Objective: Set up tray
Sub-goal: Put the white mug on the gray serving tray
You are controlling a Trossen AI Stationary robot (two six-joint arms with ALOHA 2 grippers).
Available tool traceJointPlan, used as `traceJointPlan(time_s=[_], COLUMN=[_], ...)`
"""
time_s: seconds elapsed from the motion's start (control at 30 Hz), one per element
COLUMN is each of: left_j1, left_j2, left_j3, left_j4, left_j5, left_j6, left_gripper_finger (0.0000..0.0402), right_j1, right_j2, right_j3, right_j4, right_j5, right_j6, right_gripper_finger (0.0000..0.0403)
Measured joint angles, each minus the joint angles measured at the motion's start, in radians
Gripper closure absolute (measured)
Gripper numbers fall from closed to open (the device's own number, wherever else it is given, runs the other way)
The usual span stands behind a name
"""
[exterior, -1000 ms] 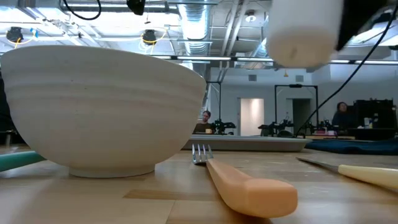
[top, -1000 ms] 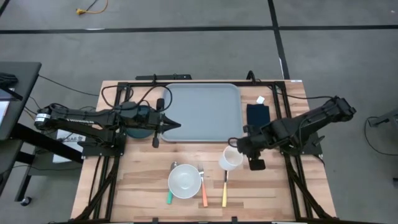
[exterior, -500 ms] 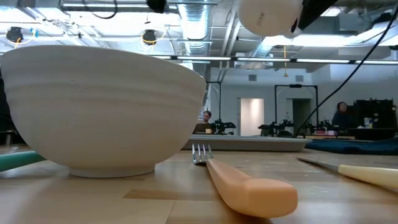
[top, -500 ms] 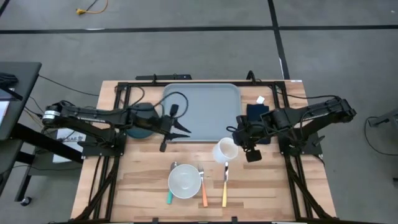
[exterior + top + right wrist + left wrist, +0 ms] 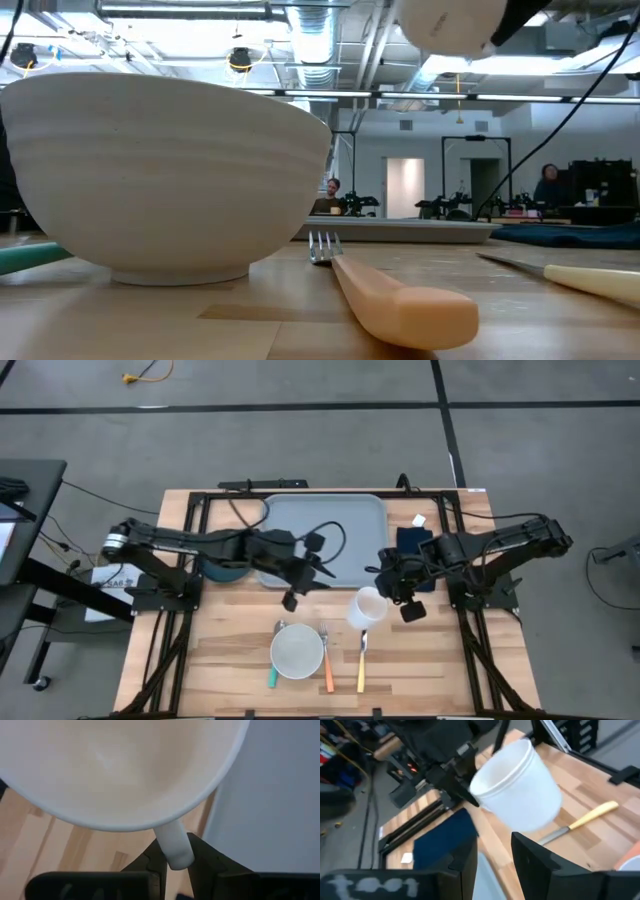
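High view showed the right gripper (image 5: 388, 589) holding a white mug (image 5: 367, 608) in the air just off the tray's (image 5: 330, 525) near right corner, over bare wood. In the right wrist view its fingers (image 5: 156, 860) were pinched onto the mug's handle (image 5: 173, 849), and the low view showed the mug well clear of the tabletop. The tray, pale grey-blue with a raised rim, lay at the back middle of the table (image 5: 230, 655) with nothing on its floor; a black napkin (image 5: 413, 544) lay just beside its right edge and a dark teal plate (image 5: 222, 566) near its left.

The left gripper (image 5: 318, 568) hung over the tray's near edge, its fingers (image 5: 465, 860) parted and gripping nothing, pointed at the mug.

To place the mug well, it would probably pay to carry it high enough to clear the rim, level it so the base faces down, and lower it in the tray's right part, away from the left arm's cable. The handle grip looked narrow, so the mug might swing; a slow descent and release only once the base sits flat would suit. How far the mug was tilted is hard to judge. The white bowl (image 5: 297, 651), fork (image 5: 326, 660) and knife (image 5: 362, 665) lay near the front edge.
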Motion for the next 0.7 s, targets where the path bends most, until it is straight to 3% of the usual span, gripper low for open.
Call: traceJointPlan(time_s=[0.23,0.7], left_j1=[-0.028,-0.052], left_j2=[0.117,0.166], left_j3=[0.149,0.156], left_j4=[-0.079,0.000], left_j5=[0.058,0.223], left_j6=[0.028,0.050], left_gripper_finger=[0.0290,0.0290], right_j1=[0.003,0.004], right_j2=[0.000,0.000], right_j3=[0.000,-0.001], right_j4=[-0.005,0.077], right_j5=[-0.039,-0.196], right_j6=[-0.069,-0.172], right_gripper_finger=[0.0356,0.0356])
